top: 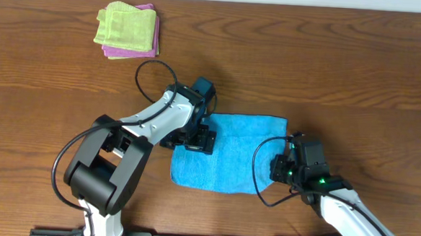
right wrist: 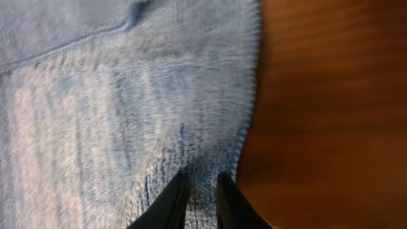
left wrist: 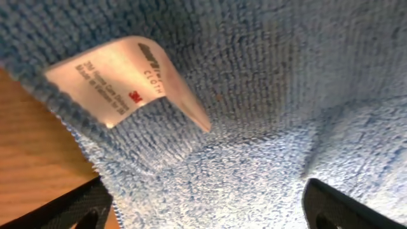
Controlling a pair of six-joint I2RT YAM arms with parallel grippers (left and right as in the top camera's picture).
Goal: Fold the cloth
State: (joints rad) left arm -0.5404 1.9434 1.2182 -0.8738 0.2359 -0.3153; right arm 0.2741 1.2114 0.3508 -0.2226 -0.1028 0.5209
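Note:
The sky-blue cloth (top: 234, 155) lies flat in the middle of the wooden table. My left gripper (top: 195, 137) sits at its left edge. In the left wrist view the fingers (left wrist: 203, 216) are wide apart, open, right over the cloth (left wrist: 267, 95) next to its white label (left wrist: 121, 83). My right gripper (top: 284, 165) is at the cloth's right edge. In the right wrist view its fingers (right wrist: 200, 191) are pinched together on the cloth's edge (right wrist: 127, 95). A seam of an upper layer shows at the top of that view.
A light green folded cloth (top: 125, 23) lies on a pink one (top: 131, 54) at the far left of the table. A black cable loop (top: 149, 70) rises behind my left arm. Bare wood (right wrist: 331, 114) lies right of the cloth.

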